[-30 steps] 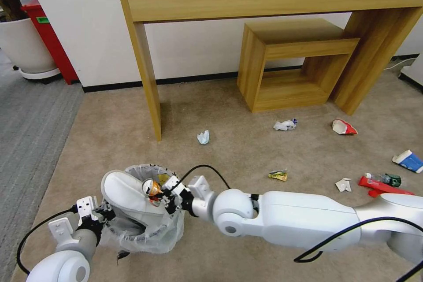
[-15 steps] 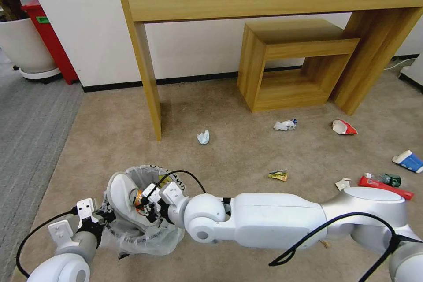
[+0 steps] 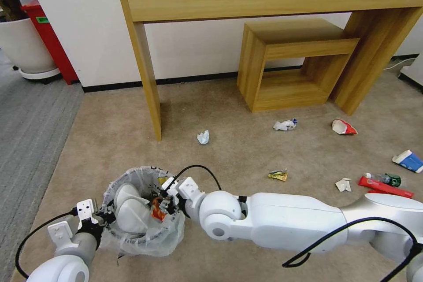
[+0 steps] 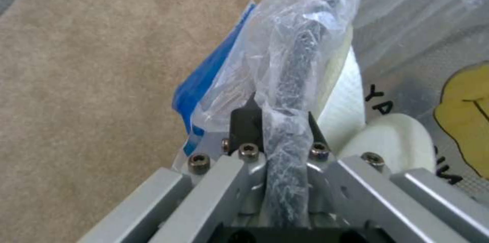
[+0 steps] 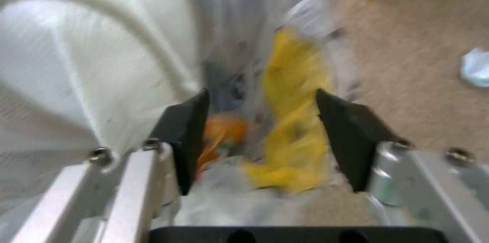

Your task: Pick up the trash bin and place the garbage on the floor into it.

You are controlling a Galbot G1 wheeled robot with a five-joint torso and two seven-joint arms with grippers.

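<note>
**Clerk:** Low at the near left of the head view, item one: the trash bin, round, lined with a crinkly whitish bag, black lettering at the rim. Held at its near-left rim by the left gripper.

**Checker:** Grip state?

**Clerk:** Left wrist view has the left gripper clamped together on the bagged rim of the trash bin. Right gripper sits over the bin's mouth, arm reaching across from the right. Right wrist view: right gripper with fingers apart, nothing between them.

**Checker:** Bin contents?

**Clerk:** Two white slippers standing in it, an orange-red scrap beside them, a yellow figure printed on the bin's wall.

**Checker:** Still on the floor?

**Clerk:** Beige carpet, litter well apart from the bin:
- pale crumpled paper near the table leg
- white crumpled wad
- yellow-green wrapper
- red-white paper cup
- small white scrap
- green-labelled bottle, just beside a red packet
- blue-white paper cup at the right edge.
</note>
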